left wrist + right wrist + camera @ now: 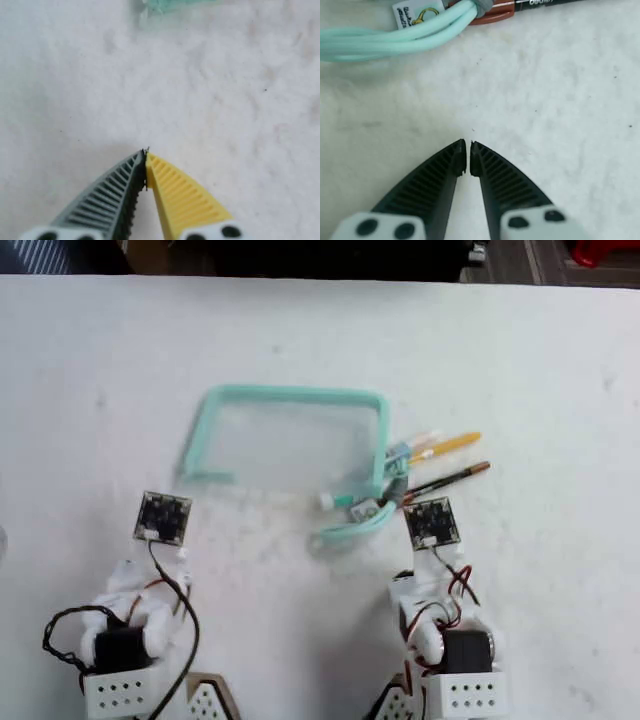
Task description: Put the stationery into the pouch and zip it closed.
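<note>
The pouch [285, 392], clear with a teal rim, lies flat near the middle of the white bench [520, 360], beyond both arms. At the end of the pouch nearer the right arm three pieces of stationery fan outward from its edge: a pale pen [420, 439] farthest from the arms, a yellow pen [450, 446] beside it, and a dark pen [450, 478] closest to the arms. Whether their inner ends sit inside the pouch's mouth cannot be told. A teal strap [350, 530] loops out from the same corner of the pouch toward the right arm and rests on the bench.

The left hand [146, 157], with one grey finger and one yellow, has its tips pressed together and holds nothing. It points at bare bench, with the near corner of the pouch a little way ahead of the tips and apart from them.

The right hand [468, 152], with two black fingers, is closed to a hairline gap and also holds nothing. It sits short of the pouch's strap corner. In the right wrist view the strap, a small white tag [417, 12] on it and the dark pen's barrel lie across the bench ahead of the fingertips, near them but not touching.
</note>
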